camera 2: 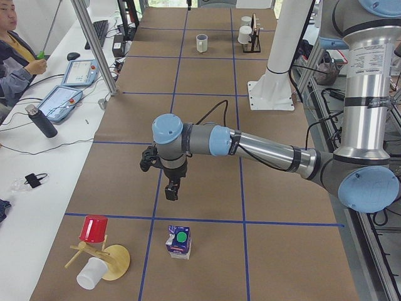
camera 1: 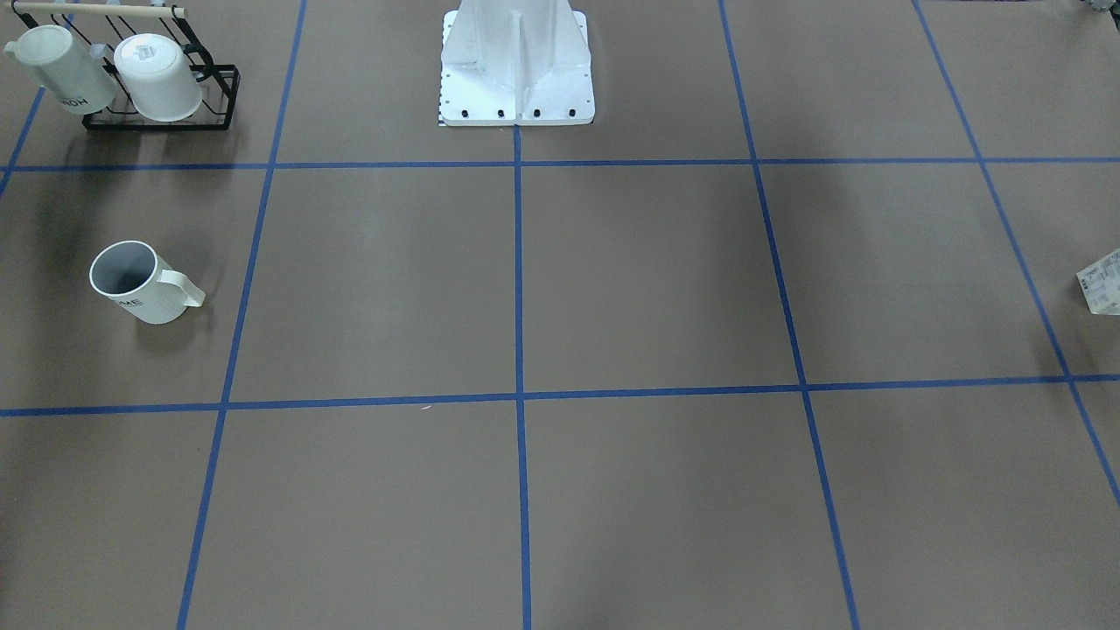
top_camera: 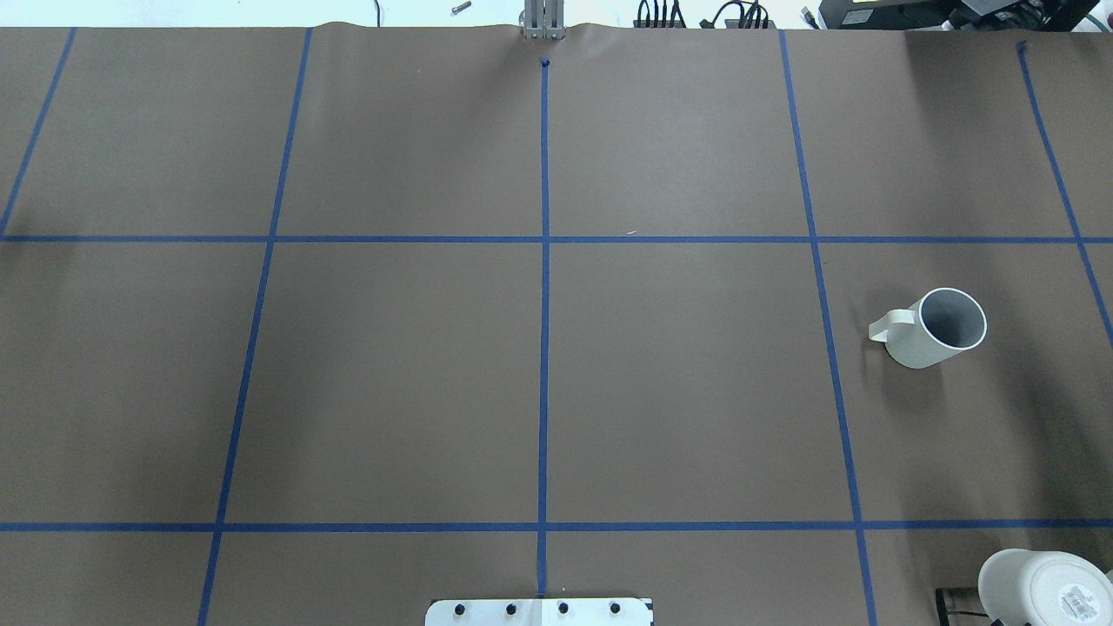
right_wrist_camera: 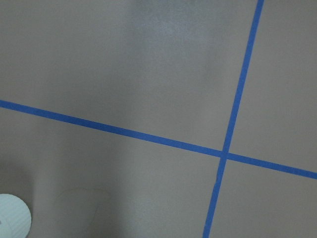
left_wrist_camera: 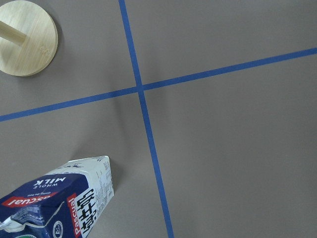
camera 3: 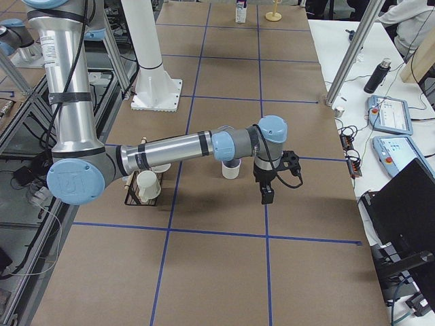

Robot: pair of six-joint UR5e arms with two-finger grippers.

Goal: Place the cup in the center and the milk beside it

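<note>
The cup (camera 1: 140, 284) stands upright on the brown table (camera 1: 647, 289), handle toward the middle; it also shows in the overhead view (top_camera: 935, 329). The milk (camera 2: 179, 242) stands upright near the table's end on my left; the left wrist view shows its blue and white side (left_wrist_camera: 59, 198). My left gripper (camera 2: 171, 194) hangs above the table a little short of the milk. My right gripper (camera 3: 266, 199) hangs beside the cup (camera 3: 232, 168), apart from it. Both grippers show only in the side views, so I cannot tell whether they are open or shut.
A black wire rack (camera 1: 162, 118) with two white mugs stands in the corner near the cup. A wooden stand (camera 2: 113, 260) with a red cup and a white cup sits beside the milk. Blue tape lines grid the table. The white robot base (camera 1: 516, 70) stands at mid-edge.
</note>
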